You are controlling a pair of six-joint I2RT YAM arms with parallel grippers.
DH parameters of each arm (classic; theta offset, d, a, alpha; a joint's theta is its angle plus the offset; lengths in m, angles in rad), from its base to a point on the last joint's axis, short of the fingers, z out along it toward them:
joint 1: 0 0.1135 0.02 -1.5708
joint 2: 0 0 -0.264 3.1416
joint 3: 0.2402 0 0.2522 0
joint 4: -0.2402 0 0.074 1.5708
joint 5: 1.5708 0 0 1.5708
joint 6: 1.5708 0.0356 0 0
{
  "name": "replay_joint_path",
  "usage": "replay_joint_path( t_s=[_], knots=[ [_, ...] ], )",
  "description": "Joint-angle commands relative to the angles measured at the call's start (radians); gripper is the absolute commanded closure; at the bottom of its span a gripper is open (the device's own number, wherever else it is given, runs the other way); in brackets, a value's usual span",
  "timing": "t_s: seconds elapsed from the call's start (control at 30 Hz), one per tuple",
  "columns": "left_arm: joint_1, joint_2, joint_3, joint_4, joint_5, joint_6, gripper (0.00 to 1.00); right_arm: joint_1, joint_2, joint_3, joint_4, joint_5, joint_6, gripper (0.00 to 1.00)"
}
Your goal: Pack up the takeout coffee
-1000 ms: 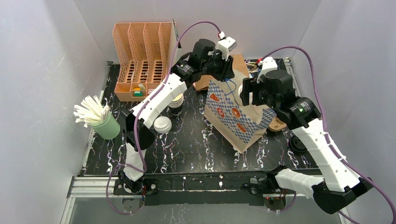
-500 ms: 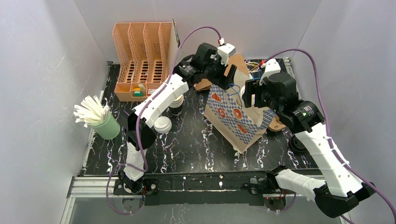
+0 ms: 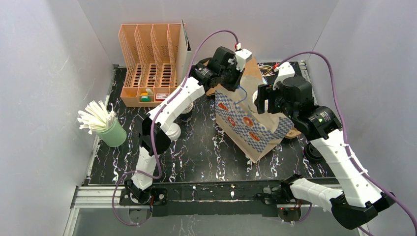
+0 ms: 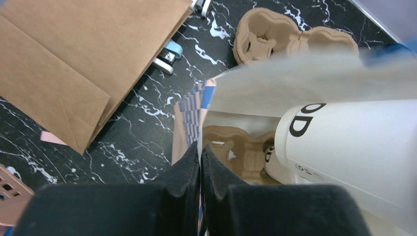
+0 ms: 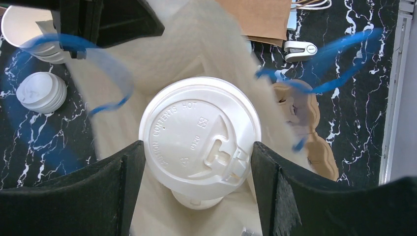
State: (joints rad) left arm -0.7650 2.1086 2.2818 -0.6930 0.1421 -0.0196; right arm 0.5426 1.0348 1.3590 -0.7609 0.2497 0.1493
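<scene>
My right end effector (image 5: 196,150) is clamped around a small white paper cup with a round white plastic lid (image 5: 189,118), one finger on each side of the lid. It holds the cup upright in the mouth of the blue-checked paper bag with red prints (image 3: 243,122). My left end effector (image 4: 200,158) is pinched tight on the bag's rim, propping the mouth open.

Down inside the bag I can see a brown moulded-pulp two-cup tray (image 4: 238,147). The held cup hides much of it, so I cannot tell whether a cup already sits there.

I judge the task partway: this cup is over the tray but not yet seated or released. A second pulp tray (image 4: 275,37) lies on the black marbled desk (image 3: 206,152) beside the bag. A stack of loose white lids (image 5: 42,91) sits on the bag's other side, so more packing may remain.
</scene>
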Motion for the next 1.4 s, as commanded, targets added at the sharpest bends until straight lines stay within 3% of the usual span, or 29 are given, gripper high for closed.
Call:
replay_joint_path(
  t_s=[0.0,0.27,0.5,0.73,1.37],
  knots=[
    [-0.003,-0.05,0.038,0.001,-0.01,0.016,1.0,-0.005,-0.008,0.041,0.041,-0.02,-0.032,0.61],
    [-0.003,-0.198,-0.171,0.218,0.116,0.001,1.0,-0.005,-0.056,-0.01,0.019,-0.09,-0.021,0.62],
    [-0.018,-0.262,-0.244,0.319,0.172,-0.023,1.0,-0.004,-0.08,-0.063,0.038,-0.204,-0.042,0.64],
    [-0.034,-0.268,-0.238,0.355,0.187,-0.072,1.0,-0.003,-0.081,-0.125,0.12,-0.24,-0.046,0.68],
    [-0.048,-0.163,-0.152,0.378,0.24,-0.196,1.0,0.004,-0.04,-0.322,0.446,-0.105,-0.226,0.71]
  ],
)
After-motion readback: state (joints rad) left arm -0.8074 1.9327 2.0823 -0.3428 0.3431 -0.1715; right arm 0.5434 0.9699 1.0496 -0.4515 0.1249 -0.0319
